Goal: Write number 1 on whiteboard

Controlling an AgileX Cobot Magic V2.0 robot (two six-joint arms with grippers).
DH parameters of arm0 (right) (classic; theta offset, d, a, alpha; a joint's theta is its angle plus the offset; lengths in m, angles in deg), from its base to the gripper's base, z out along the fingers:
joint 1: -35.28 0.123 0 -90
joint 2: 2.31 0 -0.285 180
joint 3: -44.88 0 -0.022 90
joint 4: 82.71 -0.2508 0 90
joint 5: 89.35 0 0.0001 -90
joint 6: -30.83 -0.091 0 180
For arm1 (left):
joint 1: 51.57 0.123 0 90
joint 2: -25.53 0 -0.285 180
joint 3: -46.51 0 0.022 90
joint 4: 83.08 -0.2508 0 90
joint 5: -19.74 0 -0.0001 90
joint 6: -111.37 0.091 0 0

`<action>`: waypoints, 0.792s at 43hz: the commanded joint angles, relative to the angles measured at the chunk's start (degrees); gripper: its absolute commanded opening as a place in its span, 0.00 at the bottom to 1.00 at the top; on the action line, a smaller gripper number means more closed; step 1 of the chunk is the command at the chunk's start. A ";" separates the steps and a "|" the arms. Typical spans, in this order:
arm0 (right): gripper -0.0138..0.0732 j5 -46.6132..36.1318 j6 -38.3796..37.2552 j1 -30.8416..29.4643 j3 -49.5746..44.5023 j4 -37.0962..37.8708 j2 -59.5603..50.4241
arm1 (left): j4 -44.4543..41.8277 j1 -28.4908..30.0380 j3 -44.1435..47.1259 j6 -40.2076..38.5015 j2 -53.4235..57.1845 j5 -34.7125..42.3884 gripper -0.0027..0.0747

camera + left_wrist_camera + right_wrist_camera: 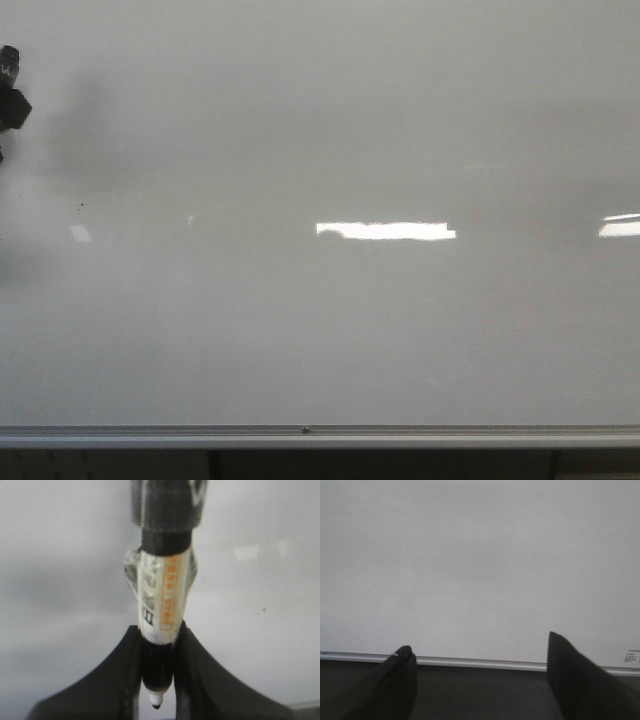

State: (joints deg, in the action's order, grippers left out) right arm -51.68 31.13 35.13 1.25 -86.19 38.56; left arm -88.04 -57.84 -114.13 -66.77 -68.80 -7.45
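So far nothing written: left gripper (156, 680) fingers clamped on the uncapped marker (162, 605), tip clear of the whiteboard (400, 120) beyond them, no number 1 visible; right gripper (480, 680) fingers spread, empty, facing the board.

The whiteboard (330, 330) – glossy grey-white, upright – fills the view, silver rail (150, 437) below.

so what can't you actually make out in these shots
- Left end effector: front view shows only a dark bit at the left edge; the rest is cut off.
- Marker: label print blurred in the left wrist view; whether its tip touches the whiteboard cannot be told.
- Faint thin line in the right wrist view: too small to tell if it is a stroke.
- Right end effector: only its fingertips show.
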 commanded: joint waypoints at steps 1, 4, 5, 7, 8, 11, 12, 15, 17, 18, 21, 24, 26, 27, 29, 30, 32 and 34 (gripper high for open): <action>0.81 0.99 0.74 -0.25 4.16 -1.20 2.25 | 0.88 -2.18 -2.53 6.55 5.93 -5.86 0.01; 0.81 4.57 2.49 -0.20 6.17 -2.73 3.96 | 3.65 -3.68 -2.69 12.50 8.43 -11.33 0.01; 0.81 5.76 3.23 -0.20 7.13 -3.41 4.56 | 5.42 -4.04 -2.69 14.55 9.16 -12.61 0.01; 0.81 8.04 5.35 -0.20 8.55 -5.19 5.85 | 8.95 -4.56 -2.69 19.28 10.36 -15.56 0.01; 0.81 9.49 7.06 -0.20 9.27 -6.69 6.69 | 10.78 -4.91 -2.69 22.85 10.83 -17.25 0.01; 0.81 12.42 11.55 -0.20 11.34 -10.56 8.69 | 15.96 -6.07 -2.78 31.81 11.78 -23.79 0.01; 0.81 13.35 13.29 -0.20 11.98 -12.04 9.37 | 17.27 -6.46 -2.78 33.71 11.91 -25.47 0.01; 0.81 15.78 19.16 -0.16 13.96 -16.78 11.42 | 20.11 -7.91 -3.16 37.67 12.05 -29.10 0.01; 0.81 17.41 23.75 0.19 14.89 -20.39 12.99 | 21.07 -9.30 -3.44 39.40 12.05 -30.49 0.01; 0.81 18.05 26.78 0.71 15.41 -21.80 13.72 | 21.07 -10.45 -3.67 40.39 12.05 -31.30 0.01; 0.81 19.63 33.44 2.89 16.60 -25.58 15.90 | 20.92 -13.84 -3.82 41.95 12.05 -32.13 0.01; 0.81 20.64 38.82 6.02 17.75 -27.11 17.92 | 20.50 -17.54 -3.82 42.94 12.05 -32.13 0.01; 0.81 20.71 41.30 8.67 18.64 -27.18 19.17 | 20.09 -20.15 -3.82 44.14 12.05 -31.97 0.01; 0.81 20.71 42.08 9.84 19.01 -27.18 19.71 | 19.95 -21.25 -3.82 44.38 12.05 -31.80 0.01; 0.81 20.47 43.83 12.44 19.93 -27.13 20.92 | 19.19 -23.77 -3.82 44.72 12.05 -31.22 0.01; 0.81 20.43 44.89 13.81 20.33 -27.13 21.61 | 18.91 -24.80 -3.82 44.72 12.05 -31.09 0.01; 0.81 20.35 46.47 15.79 21.31 -27.13 22.65 | 18.37 -27.18 -3.82 44.72 12.05 -30.87 0.01; 0.81 20.21 47.94 17.97 22.33 -27.13 23.81 | 17.96 -29.41 -3.82 44.72 12.05 -30.61 0.01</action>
State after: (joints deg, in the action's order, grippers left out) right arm -29.74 75.61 50.41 20.51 -111.03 61.32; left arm -70.15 -83.78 -116.09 -22.32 -58.49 -39.77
